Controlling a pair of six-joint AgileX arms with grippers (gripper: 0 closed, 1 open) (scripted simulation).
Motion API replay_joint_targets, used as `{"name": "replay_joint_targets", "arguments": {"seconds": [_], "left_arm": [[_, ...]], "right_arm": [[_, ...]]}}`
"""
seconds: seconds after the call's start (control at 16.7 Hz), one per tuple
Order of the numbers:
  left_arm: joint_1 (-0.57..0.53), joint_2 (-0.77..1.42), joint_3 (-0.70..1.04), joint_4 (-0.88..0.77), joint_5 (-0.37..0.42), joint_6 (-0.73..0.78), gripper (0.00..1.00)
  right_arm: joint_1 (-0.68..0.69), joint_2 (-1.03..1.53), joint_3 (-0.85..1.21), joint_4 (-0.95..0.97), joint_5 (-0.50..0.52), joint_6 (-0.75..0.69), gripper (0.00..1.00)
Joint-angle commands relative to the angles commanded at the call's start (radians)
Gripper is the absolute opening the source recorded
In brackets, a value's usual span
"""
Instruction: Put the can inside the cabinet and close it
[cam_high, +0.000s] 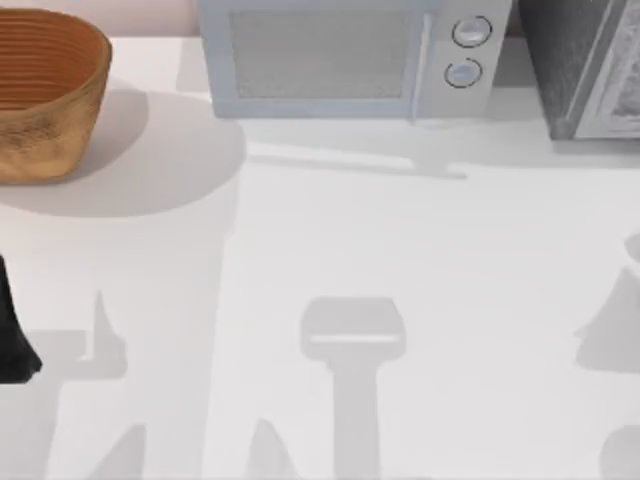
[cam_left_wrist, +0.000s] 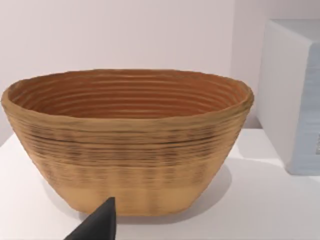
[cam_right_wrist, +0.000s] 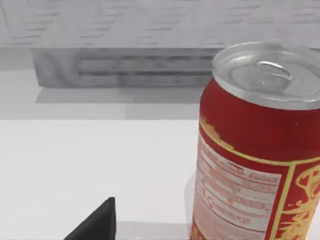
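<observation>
The can (cam_right_wrist: 260, 145), red with gold trim and a silver top with its pull tab, stands upright on the white desk (cam_high: 400, 240) close in front of the right wrist camera, with the pale grey front of the cabinet (cam_right_wrist: 125, 67) rising behind it across a strip of bare desk. From above, the cabinet (cam_high: 585, 65) sits at the far right corner of the desk, its dark speckled side turned toward the middle and its paler framed door panel at the right edge. Just left of it along the far edge is a white microwave (cam_high: 340, 60) with two round dials, and at the far left corner stands a woven brown basket (cam_high: 45, 95), which the left wrist camera faces directly. One dark fingertip of the right pincer (cam_right_wrist: 95, 222) shows near the can without touching it; whether that pincer is released or clenched cannot be told. The left arm (cam_high: 15, 335) is at the left edge of the desk, near the basket; one dark fingertip of the left pincer (cam_left_wrist: 95, 222) shows, and its state cannot be told either.
</observation>
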Motion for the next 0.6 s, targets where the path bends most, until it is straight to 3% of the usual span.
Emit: {"name": "replay_joint_targets", "arguments": {"seconds": [0.6], "left_arm": [[0.0, 0.0, 0.0, 0.0, 0.0, 0.0, 1.0]], "right_arm": [[0.008, 0.037, 0.035, -0.003, 0.008, 0.002, 1.0]]}}
